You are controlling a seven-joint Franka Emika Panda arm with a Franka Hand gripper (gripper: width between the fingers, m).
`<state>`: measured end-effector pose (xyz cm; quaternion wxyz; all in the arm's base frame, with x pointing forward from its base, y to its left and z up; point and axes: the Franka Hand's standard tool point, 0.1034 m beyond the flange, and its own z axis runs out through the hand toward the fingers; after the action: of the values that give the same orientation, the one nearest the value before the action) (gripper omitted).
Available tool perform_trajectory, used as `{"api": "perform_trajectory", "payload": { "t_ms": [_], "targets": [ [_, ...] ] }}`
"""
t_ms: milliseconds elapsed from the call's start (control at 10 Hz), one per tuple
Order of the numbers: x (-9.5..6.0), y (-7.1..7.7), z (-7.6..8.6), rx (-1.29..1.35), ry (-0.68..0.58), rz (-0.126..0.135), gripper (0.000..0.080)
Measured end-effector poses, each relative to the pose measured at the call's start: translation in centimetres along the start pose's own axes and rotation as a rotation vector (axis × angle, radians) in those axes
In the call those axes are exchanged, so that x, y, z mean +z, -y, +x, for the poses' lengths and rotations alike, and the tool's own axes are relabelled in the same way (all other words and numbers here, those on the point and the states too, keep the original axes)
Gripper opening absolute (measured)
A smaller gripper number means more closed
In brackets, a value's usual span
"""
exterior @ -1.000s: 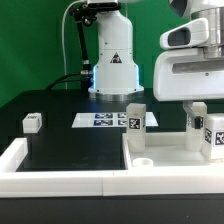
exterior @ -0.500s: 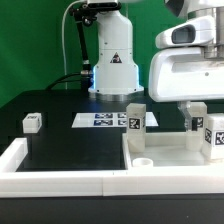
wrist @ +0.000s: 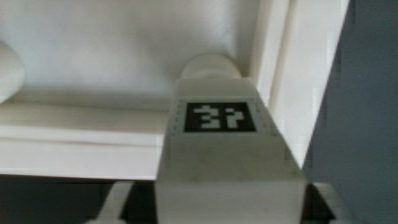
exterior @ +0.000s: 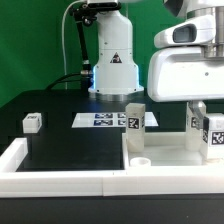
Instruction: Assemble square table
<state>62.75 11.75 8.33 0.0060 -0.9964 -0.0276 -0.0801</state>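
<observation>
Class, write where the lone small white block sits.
In the exterior view, the small white block sits on the black table at that view's left, well left of the marker board.

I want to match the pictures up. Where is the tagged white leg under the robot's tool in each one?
Exterior view: the leg stands upright at the exterior view's far right edge, tag facing the camera.
Wrist view: the leg fills the middle of the picture, seen close up.
Shared landmark: the black-white tag on that leg.
</observation>
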Motion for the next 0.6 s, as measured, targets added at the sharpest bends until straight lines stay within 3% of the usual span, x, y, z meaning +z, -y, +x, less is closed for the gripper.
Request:
{"api": "perform_trajectory", "payload": {
  "t_ms": [200, 600],
  "targets": [
    [0.00, -0.01, 0.00, 0.035, 0.000, 0.000, 0.0291],
    [0.15, -0.17, -0.12, 0.532, -0.002, -0.007, 0.0291]
  ]
}}
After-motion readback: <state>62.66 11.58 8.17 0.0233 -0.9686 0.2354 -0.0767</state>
